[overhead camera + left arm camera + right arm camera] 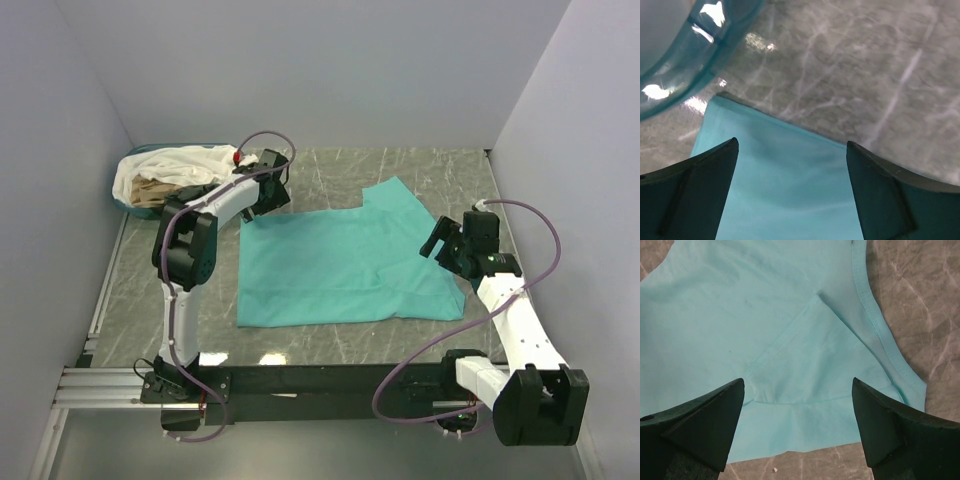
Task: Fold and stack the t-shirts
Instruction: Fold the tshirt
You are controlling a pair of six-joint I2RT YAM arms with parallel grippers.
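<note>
Top view
- Noted teal t-shirt (340, 265) spread flat mid-table (330, 345), one sleeve pointing to the far side, the other lying at the right near corner
- Noted oval basket (128, 205) in far left corner, with bundled white t-shirt (175, 165) heaped in it and spilling over the rim, and beige t-shirt (150, 190) beneath
- Placed left gripper (270, 185) over far left corner of teal t-shirt, just beside the basket; jaws spread, holding nothing
- Placed right gripper (445, 245) over right edge of teal t-shirt, near the right sleeve; jaws spread wide, holding nothing

Left wrist view
- Saw left gripper (791, 150) with fingers far apart and no cloth between them
- Saw corner of teal t-shirt (785, 190) below the gap, lying flat on grey marbled table (840, 65)
- Saw basket (700, 55) rim curving across the upper left, apart from the cloth corner

Right wrist view
- Saw right gripper (797, 385) fully parted, clear of the fabric; cannot tell how high above it
- Saw teal t-shirt (740, 315) filling most of the view, a folded-over sleeve flap lying between the fingers, stitched hem band (875, 315) running down the right side
- Saw bare table (920, 300) to the right and along the bottom edge
</note>
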